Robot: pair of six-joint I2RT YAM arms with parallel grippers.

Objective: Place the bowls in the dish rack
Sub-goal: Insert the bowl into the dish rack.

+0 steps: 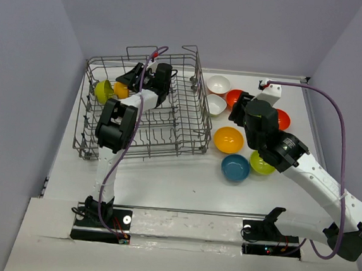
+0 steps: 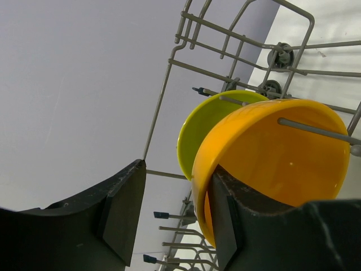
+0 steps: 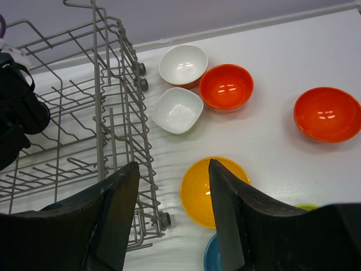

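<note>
The grey wire dish rack (image 1: 140, 150) stands at the left. In its far left corner a lime green bowl (image 1: 102, 91) and an orange-yellow bowl (image 1: 120, 91) stand on edge among the tines. My left gripper (image 1: 127, 80) is inside the rack next to them. In the left wrist view the gripper (image 2: 172, 217) is open. The orange-yellow bowl (image 2: 282, 164) has its rim against the right finger, and the left finger stands well apart. The lime green bowl (image 2: 200, 127) is behind it. My right gripper (image 3: 172, 214) hangs open and empty above the table, over an orange-yellow bowl (image 3: 197, 189).
On the table right of the rack (image 3: 101, 107) lie two white bowls (image 1: 218, 83) (image 1: 215, 104), two red-orange bowls (image 1: 234, 96) (image 1: 283, 120), an orange-yellow bowl (image 1: 228, 139), a teal bowl (image 1: 235, 168) and a lime green bowl (image 1: 263, 163). The right arm reaches over them.
</note>
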